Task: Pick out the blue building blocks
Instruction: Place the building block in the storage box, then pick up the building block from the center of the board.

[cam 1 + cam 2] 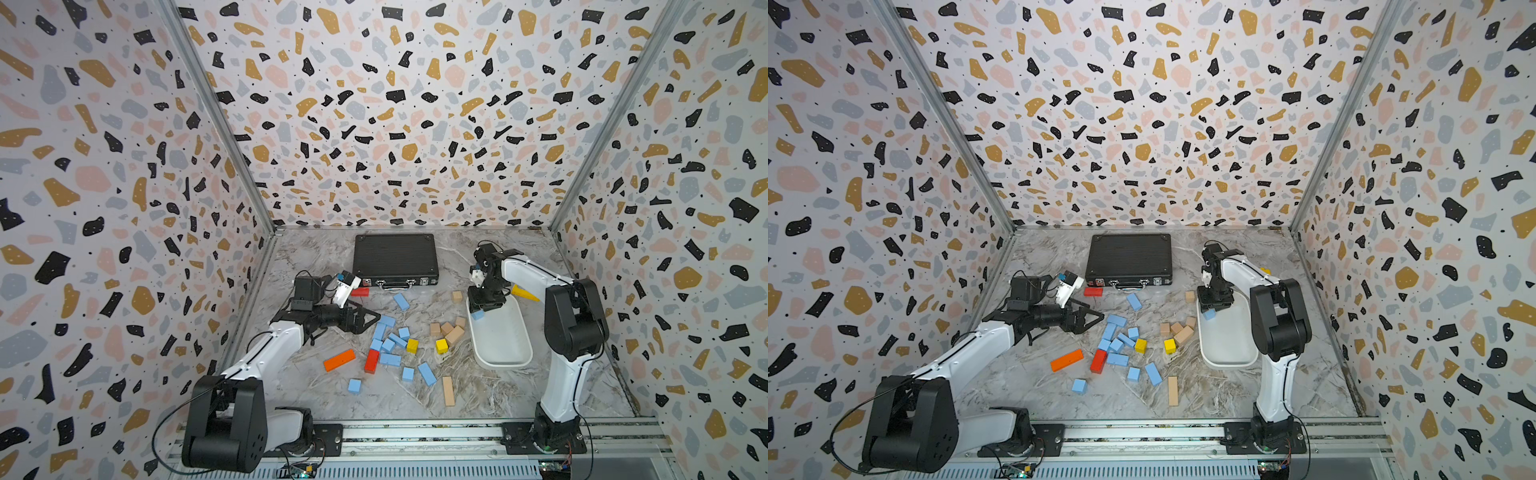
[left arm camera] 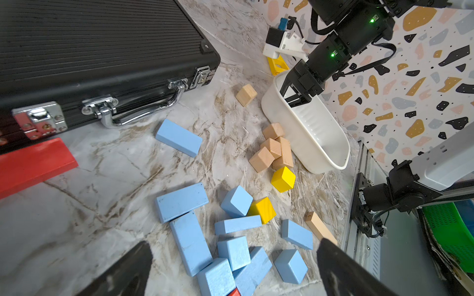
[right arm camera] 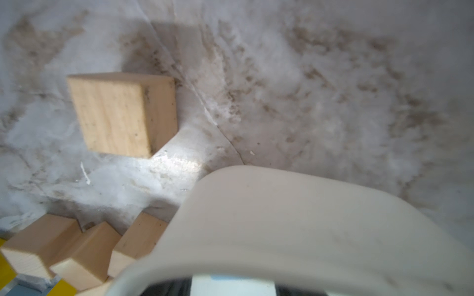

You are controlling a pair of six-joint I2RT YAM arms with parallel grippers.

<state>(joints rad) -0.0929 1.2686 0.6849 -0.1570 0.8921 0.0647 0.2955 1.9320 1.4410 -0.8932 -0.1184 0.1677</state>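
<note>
left claw (image 2: 234, 244) hangs spread wide, nothing in it, by the edge of the blue blocks (image 1: 390, 345) — most lie in a loose heap in the middle of the table (image 1: 316, 390). tan blocks (image 1: 451, 330) sit between heap and white tray (image 1: 505, 365). right claw (image 1: 482, 306) is down at the tray's far end, one blue block (image 1: 478, 314) under its tips — gripped or loose, i cannot tell.

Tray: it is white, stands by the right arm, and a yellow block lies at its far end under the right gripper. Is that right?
Not quite: the block under the right gripper is blue, not yellow, as both top views show. The tray is white and stands by the right arm.
</note>
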